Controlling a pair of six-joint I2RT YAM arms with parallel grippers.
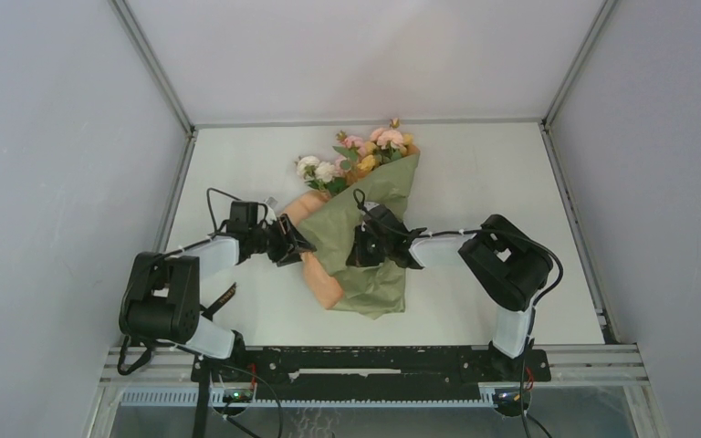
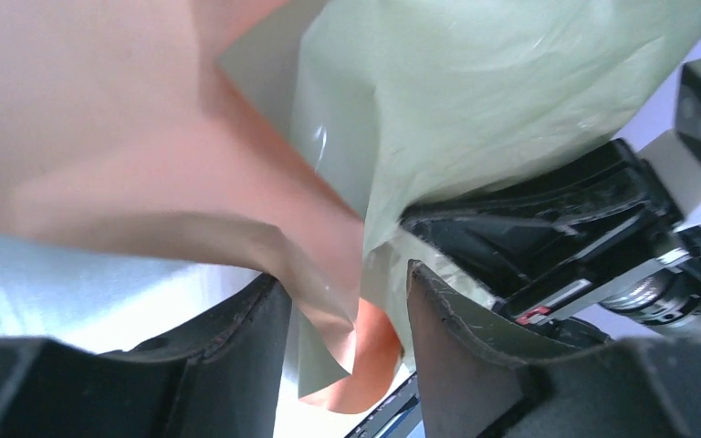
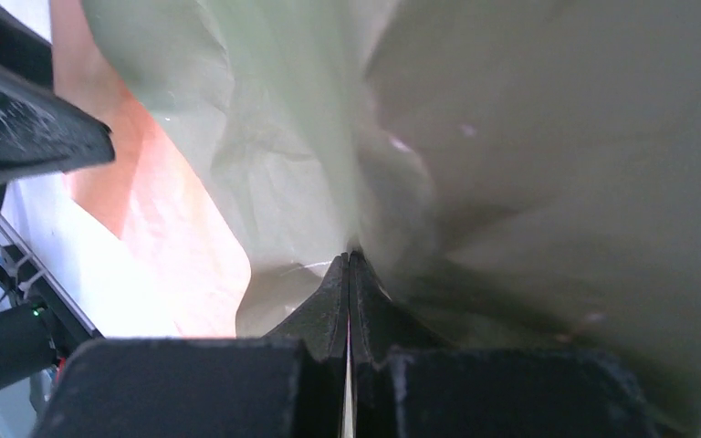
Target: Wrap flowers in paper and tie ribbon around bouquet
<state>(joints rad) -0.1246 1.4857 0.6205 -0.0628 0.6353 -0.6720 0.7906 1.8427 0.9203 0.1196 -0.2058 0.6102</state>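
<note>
**A:** Where does the bouquet (image 1: pixel 365 233) lie?

**B:** In the middle of the counter (image 1: pixel 484 173), slanting. The flowers (image 1: pixel 365 151), pink, yellow and whitish, point to the far side, and the narrow end points to the arms.

**A:** And the paper (image 1: pixel 379 196)?

**B:** It is folded over the stalks with the olive face up. The tan-orange face shows along the left edge, from beside the blooms down to the near end.

**A:** What is the right tool (image 3: pixel 349 257) doing?

**B:** It lies on the olive face, about halfway along the bundle. The fingers are pressed together, and the creases in the paper run right into their tips, so it has a pinch of the sheet.

**A:** And the left tool (image 2: pixel 342 274)?

**B:** It is at the left edge of the wrap, facing the other one. Its fingers stand apart. A curled flap of the sheet, tan-orange and olive, hangs in the gap between them and is not clamped.
</note>
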